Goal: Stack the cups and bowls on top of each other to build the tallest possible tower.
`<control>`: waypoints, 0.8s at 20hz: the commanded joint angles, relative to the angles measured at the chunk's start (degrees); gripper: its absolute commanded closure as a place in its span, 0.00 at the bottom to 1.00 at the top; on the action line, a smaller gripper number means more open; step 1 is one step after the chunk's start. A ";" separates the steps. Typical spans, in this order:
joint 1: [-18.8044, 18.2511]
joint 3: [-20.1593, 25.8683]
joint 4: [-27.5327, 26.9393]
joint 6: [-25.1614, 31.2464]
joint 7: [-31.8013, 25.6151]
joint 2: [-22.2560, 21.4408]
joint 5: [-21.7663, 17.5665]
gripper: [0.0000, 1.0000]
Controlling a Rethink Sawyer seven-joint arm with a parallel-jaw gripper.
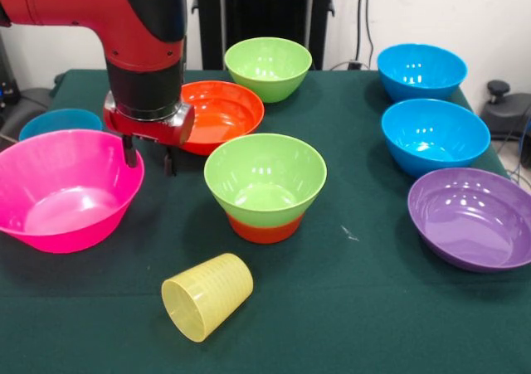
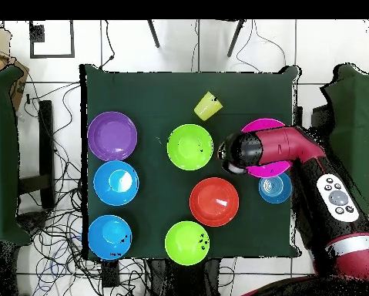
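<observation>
Your gripper [image 1: 150, 157], fingers spread and empty, hangs at centre left by the pink bowl's [image 1: 58, 193] right rim, seemingly not touching it.

desk [image 1: 348, 308]: dark green cloth cover | floor [image 2: 64, 54]: white tiles, tangled cables [image 2: 52, 239] at one side | chair legs [image 2: 195, 35] beyond the desk's edge
</observation>
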 commanded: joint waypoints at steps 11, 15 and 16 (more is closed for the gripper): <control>0.57 -3.36 2.78 -1.43 -16.43 1.16 -7.02 0.00; 0.71 -3.63 2.43 -1.92 -15.70 1.66 -7.88 0.00; 0.78 -3.66 2.29 -1.84 -15.74 1.66 -8.02 0.00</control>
